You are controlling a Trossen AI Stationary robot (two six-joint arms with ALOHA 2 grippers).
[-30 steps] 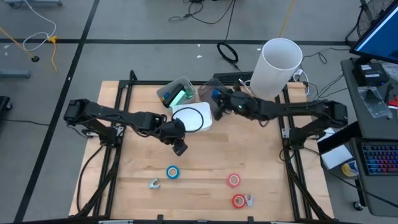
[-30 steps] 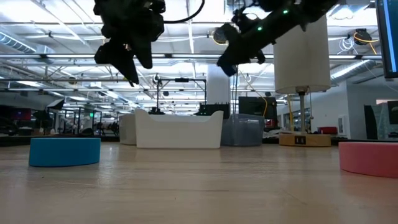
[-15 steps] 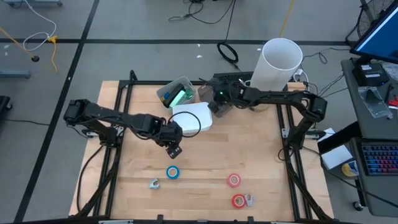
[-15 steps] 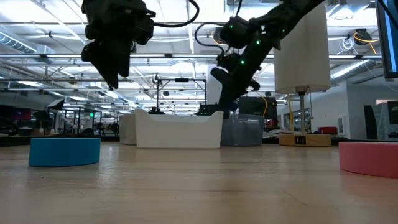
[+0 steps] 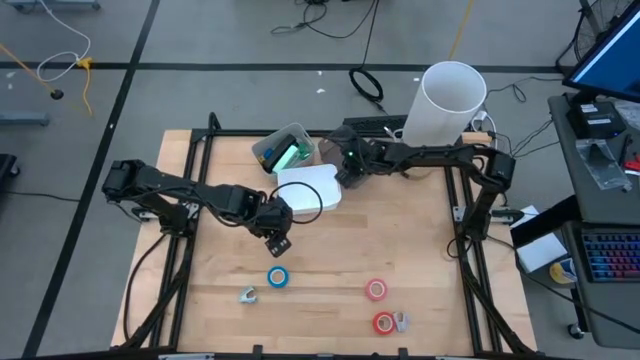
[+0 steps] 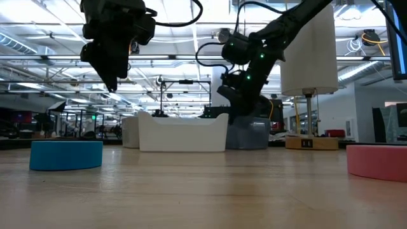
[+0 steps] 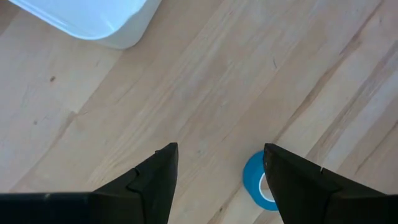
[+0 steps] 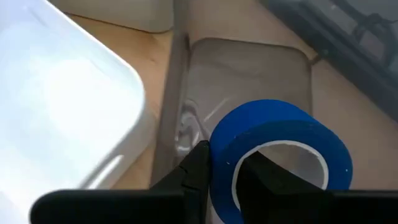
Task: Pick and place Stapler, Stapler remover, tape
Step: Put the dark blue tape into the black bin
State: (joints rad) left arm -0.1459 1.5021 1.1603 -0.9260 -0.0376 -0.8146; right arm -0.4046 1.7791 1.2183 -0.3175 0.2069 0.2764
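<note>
Right end effector has come down to the clear bin near the table's far edge, clamped on a blue tape roll, likely to drop it. Left end effector, spread wide, hovers over another blue tape roll, not lined up to grab it.

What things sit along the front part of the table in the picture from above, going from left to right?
Small pale stapler remover → blue tape roll → pink tape roll → red tape roll, with a small pale thing touching its right side.
</note>
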